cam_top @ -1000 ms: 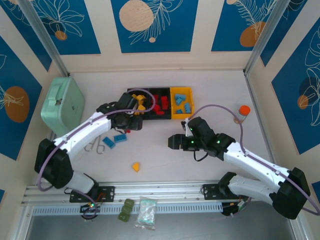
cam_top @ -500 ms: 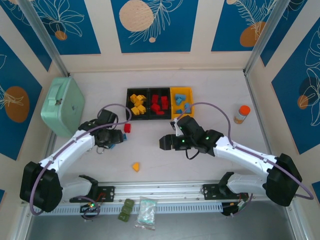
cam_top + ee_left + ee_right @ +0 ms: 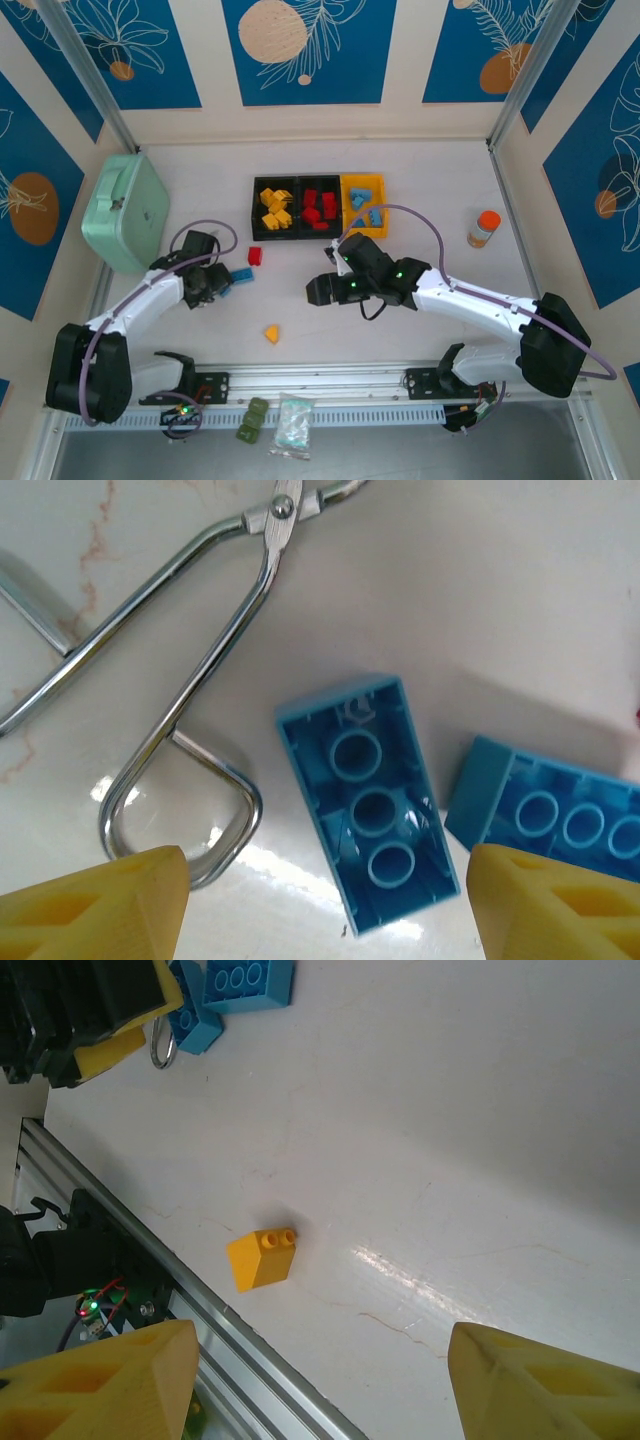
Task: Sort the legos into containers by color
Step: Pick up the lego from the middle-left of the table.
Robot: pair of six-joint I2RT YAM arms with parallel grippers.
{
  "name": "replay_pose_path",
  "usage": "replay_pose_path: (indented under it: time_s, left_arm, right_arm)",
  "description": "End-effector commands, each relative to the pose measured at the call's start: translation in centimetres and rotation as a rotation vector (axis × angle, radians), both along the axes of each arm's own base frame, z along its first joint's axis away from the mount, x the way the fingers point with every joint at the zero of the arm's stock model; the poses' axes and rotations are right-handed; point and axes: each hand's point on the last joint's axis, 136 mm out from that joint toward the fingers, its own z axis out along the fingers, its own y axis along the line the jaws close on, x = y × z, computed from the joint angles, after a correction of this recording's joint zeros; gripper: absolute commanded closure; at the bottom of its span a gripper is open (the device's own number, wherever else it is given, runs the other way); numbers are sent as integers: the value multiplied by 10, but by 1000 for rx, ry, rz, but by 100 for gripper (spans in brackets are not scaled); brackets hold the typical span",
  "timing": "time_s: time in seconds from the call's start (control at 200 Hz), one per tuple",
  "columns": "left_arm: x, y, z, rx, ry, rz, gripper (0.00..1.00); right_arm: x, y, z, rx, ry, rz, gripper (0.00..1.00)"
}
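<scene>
My left gripper (image 3: 325, 905) is open just above an upside-down blue lego (image 3: 368, 800), which lies on the table between its yellow fingertips (image 3: 95, 905). A second blue lego (image 3: 560, 815) lies beside it to the right. From above, the left gripper (image 3: 212, 284) sits next to the blue legos (image 3: 240, 274), with a red lego (image 3: 255, 255) just beyond. My right gripper (image 3: 320, 1380) is open and empty off to the back right of a yellow lego (image 3: 260, 1260), seen from above as the yellow lego (image 3: 272, 333). The containers (image 3: 343, 208) hold yellow, red and blue legos.
A chrome scissor-like tool (image 3: 213, 660) lies touching distance from the blue legos. A mint green case (image 3: 125, 210) stands at the left and an orange-capped bottle (image 3: 485, 228) at the right. Olive blocks (image 3: 252, 420) and a clear bag (image 3: 293, 428) lie below the front rail.
The left arm has pulled back from the containers to the blue legos, and its jaws have widened. The right arm has swung left toward the middle of the table.
</scene>
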Motion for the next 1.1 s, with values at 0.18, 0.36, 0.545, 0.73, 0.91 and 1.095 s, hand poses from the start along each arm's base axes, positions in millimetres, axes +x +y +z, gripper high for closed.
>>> replay_pose_path:
  time_s: [0.18,0.36,0.545,0.73,0.91,1.095]
  left_arm:
    - [24,10,-9,11,-24,72,29]
    - [28,11,-18,15,-2,70,44]
    - [26,10,-15,8,-1,61,60]
    - [28,3,5,-29,-32,23,66]
    - [32,-8,30,-84,-80,-20,66]
    - [40,-23,53,-148,-126,-61,67]
  right_arm:
    - [3,6,12,7,-30,21,33]
    - [5,7,13,-5,-30,24,33]
    - [6,8,12,-13,-28,32,33]
    - [11,9,14,-1,-30,32,33]
    - [17,4,20,28,-44,10,33]
    - [22,-16,26,36,-64,-48,33]
